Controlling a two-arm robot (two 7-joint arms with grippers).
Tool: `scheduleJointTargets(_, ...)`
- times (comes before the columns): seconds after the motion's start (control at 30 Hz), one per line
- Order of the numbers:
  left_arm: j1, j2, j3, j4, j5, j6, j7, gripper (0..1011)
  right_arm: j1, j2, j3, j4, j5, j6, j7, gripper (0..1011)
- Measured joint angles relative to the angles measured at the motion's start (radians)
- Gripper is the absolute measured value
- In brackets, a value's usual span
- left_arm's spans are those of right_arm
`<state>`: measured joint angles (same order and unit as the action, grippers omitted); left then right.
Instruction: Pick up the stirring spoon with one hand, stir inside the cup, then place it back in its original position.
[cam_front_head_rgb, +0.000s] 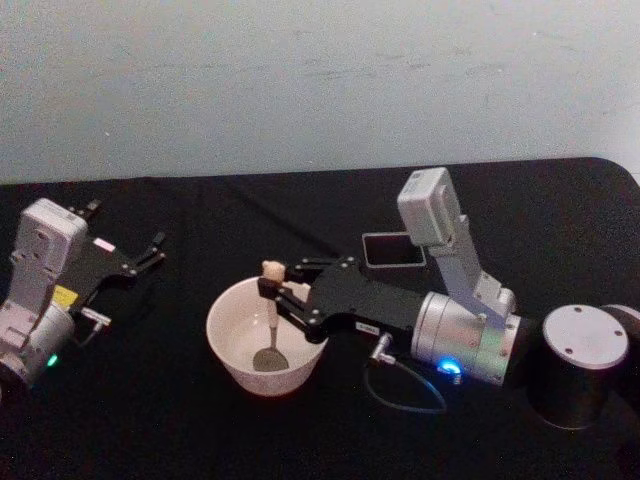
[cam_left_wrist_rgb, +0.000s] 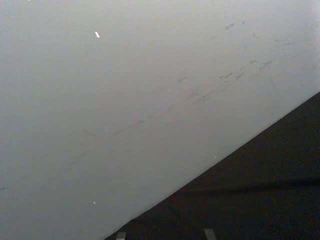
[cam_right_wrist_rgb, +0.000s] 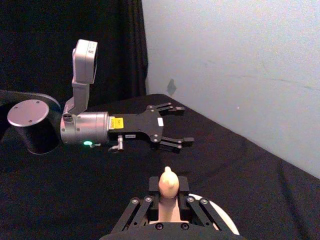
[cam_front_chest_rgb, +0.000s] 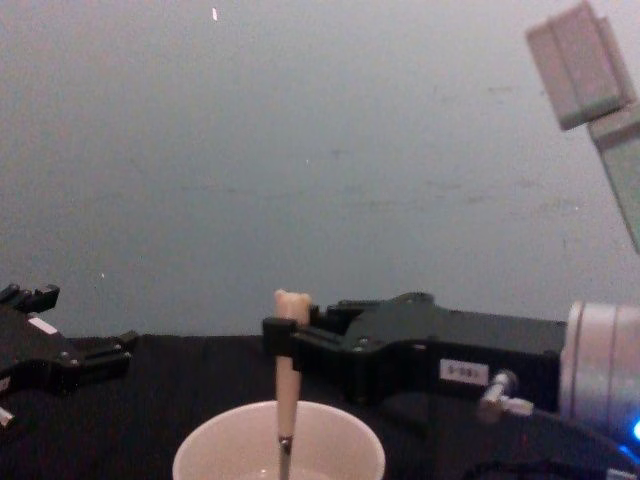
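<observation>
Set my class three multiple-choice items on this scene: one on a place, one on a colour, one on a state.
1. Where is the bowl of the stirring spoon relative to the cup?
A. Held high above it
B. Inside it
C. Lying outside it

2. What colour is the cup?
A. Cream-white
B. Red
C. Blue

3. What state is the left gripper in?
A. Shut on the stirring spoon
B. Shut on the cup's rim
C. Open, holding nothing

Answers:
1. B: in the head view the right gripper is shut on the handle, with the spoon upright and its metal bowl near the cup's bottom.
2. A: the cup's wall and inside are cream-white against the black cloth.
3. C: its fingers are spread apart, off to the cup's left.
</observation>
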<state>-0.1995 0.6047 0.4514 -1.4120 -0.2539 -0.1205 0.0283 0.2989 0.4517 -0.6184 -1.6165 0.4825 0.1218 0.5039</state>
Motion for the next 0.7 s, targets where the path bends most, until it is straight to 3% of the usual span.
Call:
scheduleJointTargets(0.37, 0.000, 0.000, 0.000, 0.000, 0.000, 0.000, 0.000, 1001, 0.025, -0.050, -0.024, 0.042, -0.030, 0.017, 0.008, 212)
scheduleJointTargets(0.7, 0.000, 0.000, 0.000, 0.000, 0.000, 0.000, 0.000, 1001, 0.070, -0.110, -0.029, 0.122, -0.066, 0.023, -0.011, 212)
